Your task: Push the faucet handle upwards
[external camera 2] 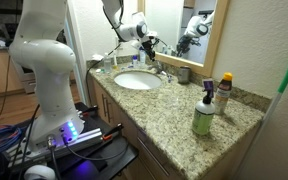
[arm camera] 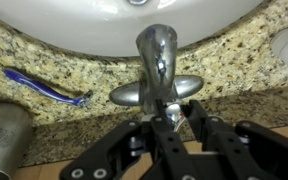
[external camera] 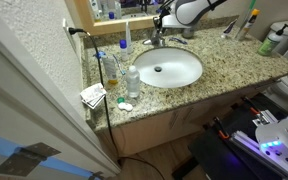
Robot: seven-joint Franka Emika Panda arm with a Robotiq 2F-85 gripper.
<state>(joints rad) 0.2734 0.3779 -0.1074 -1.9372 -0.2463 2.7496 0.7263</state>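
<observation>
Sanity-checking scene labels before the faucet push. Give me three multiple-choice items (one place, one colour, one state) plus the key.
1. Where is the gripper?
A) beside the green bottle
B) at the faucet
C) low over the floor

2. What colour is the basin?
A) white
B) black
C) steel grey

3. Is water flowing?
A) full stream
B) basin filled to the rim
C) no stream visible

Key:
1. B, the wrist view shows the fingers right at the faucet.
2. A, the basin is white against the speckled counter.
3. C, nothing runs from the spout, and the drain lies bare.
</observation>
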